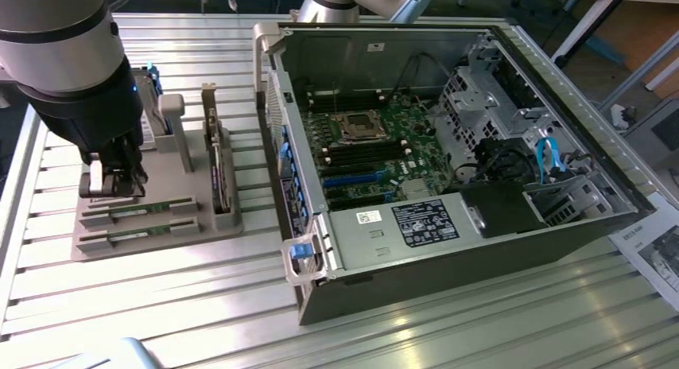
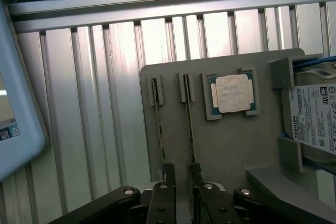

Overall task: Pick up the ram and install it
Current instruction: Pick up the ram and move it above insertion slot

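Note:
Two ram sticks stand on edge in slots of a grey holder tray (image 1: 212,226): one ram (image 1: 140,209) in the farther slot, another ram (image 1: 133,238) in the nearer slot. In the wrist view they run as thin green lines, one ram (image 2: 159,124) beside the other ram (image 2: 189,124). My gripper (image 1: 114,186) hangs just above the tray over the sticks, open, with nothing between its fingers. In the wrist view the gripper (image 2: 181,171) shows its two dark fingertips (image 2: 168,171) apart, close over the sticks' near ends.
The tray also carries a square silver CPU chip (image 2: 231,94), a hard drive (image 2: 315,119) and an upright dark expansion card (image 1: 218,182). An open computer case (image 1: 530,250) with its motherboard (image 1: 366,146) stands on the exterior view's right, on a ribbed metal table (image 1: 159,305).

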Robot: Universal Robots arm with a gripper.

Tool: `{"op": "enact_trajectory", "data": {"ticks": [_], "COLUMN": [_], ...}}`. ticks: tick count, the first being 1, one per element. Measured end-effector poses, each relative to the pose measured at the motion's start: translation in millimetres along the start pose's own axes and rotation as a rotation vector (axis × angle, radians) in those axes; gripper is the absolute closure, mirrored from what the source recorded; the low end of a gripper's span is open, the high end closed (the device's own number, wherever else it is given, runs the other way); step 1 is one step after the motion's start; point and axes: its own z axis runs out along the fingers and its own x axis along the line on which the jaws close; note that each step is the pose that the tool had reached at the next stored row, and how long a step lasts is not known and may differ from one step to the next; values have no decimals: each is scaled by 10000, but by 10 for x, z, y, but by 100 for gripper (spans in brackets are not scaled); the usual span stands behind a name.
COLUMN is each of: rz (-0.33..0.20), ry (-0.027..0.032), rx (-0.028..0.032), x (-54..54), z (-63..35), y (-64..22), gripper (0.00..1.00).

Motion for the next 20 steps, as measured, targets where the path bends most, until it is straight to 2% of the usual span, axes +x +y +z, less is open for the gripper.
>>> {"op": "enact_trajectory", "data": {"ticks": [7, 16, 20], "rz": [-157, -198, -205], "ry": [-2, 2, 3], "rx": [-1, -4, -5], "x": [0, 50, 54], "z": [9, 176, 186], "y": [0, -5, -6], "gripper": [76, 76, 76]}}
